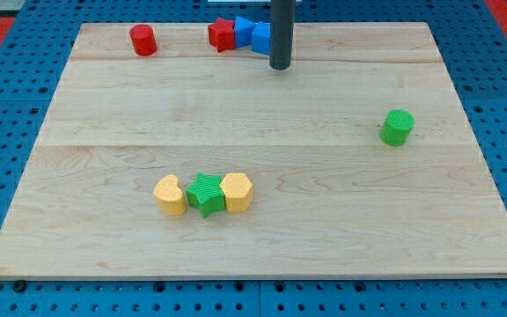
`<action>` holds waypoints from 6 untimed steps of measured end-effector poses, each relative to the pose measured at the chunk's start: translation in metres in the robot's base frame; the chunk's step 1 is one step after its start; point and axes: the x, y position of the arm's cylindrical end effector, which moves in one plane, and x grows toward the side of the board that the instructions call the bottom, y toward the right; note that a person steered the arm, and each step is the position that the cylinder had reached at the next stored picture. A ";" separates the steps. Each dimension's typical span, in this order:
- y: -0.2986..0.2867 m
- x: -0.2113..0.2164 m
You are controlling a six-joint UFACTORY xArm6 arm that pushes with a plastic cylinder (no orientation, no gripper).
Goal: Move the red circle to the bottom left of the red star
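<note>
Nothing readable is showing anywhere here: no words, numbers, labels or brand marks. The wooden board (253, 238) is lying bare of any print, the coloured blocks are carrying only smooth surfaces, the dark rod is plain, and the blue pegboard (7, 123) around the board is showing nothing but rows of holes.

The red circle (143, 40) lies well left of the red star (222, 35).
</note>
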 end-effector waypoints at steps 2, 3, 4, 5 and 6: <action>-0.023 0.008; -0.101 0.007; -0.191 -0.007; -0.244 -0.012; -0.242 -0.041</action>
